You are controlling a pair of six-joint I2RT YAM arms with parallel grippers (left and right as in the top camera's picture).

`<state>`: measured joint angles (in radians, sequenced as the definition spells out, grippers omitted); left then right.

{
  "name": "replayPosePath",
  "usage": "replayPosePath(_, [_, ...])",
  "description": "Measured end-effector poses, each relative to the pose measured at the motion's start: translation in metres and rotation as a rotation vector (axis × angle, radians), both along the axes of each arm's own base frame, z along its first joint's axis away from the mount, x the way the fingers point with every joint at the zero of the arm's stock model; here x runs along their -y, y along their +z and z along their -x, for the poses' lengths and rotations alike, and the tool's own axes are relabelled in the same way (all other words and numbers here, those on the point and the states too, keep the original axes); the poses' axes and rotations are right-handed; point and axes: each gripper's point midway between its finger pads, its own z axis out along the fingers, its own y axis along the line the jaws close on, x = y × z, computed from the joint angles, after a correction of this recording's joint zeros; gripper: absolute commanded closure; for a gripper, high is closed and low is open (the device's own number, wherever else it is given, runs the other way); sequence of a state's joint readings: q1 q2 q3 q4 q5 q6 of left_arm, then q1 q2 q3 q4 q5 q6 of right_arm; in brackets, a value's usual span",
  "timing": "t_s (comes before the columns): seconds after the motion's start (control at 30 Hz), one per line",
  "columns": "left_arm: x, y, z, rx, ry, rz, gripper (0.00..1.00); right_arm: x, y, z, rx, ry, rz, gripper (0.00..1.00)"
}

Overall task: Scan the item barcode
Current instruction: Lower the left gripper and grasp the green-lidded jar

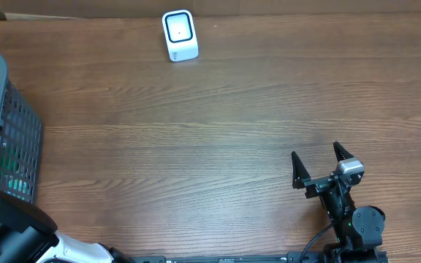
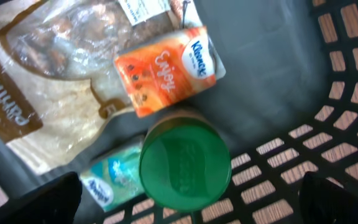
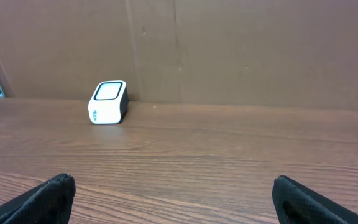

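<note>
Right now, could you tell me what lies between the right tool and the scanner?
Only bare table, seen overhead, separates the right tool and the scanner.

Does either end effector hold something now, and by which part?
Nothing is held. The left end effector hangs open above the green round jar lid in the dark mesh basket; the right end effector stands open over the wooden table.

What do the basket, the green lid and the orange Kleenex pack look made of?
Basket: dark moulded plastic, judging by its lattice wall. Green lid: matte plastic, faintly embossed top. Orange Kleenex pack: probably glossy printed film; it shows sheen and soft edges.
</note>
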<state>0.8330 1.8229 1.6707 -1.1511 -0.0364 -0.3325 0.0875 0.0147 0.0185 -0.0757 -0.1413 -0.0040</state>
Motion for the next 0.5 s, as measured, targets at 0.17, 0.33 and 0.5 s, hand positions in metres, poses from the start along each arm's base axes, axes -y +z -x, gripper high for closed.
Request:
replayPosePath(0.17, [0.003, -0.017, 0.002, -0.014, -0.017, 0.012, 0.0, 0.0, 0.0, 0.0, 0.0, 0.0, 0.0, 0.0])
replayPosePath(0.33, [0.005, -0.037, 0.007, -0.027, -0.012, 0.026, 0.0, 0.0, 0.0, 0.0, 0.0, 0.0, 0.0, 0.0])
replayPosePath(0.5, [0.006, -0.049, 0.009, -0.031, -0.01, 0.029, 0.0, 0.0, 0.0, 0.0, 0.0, 0.0, 0.0, 0.0])
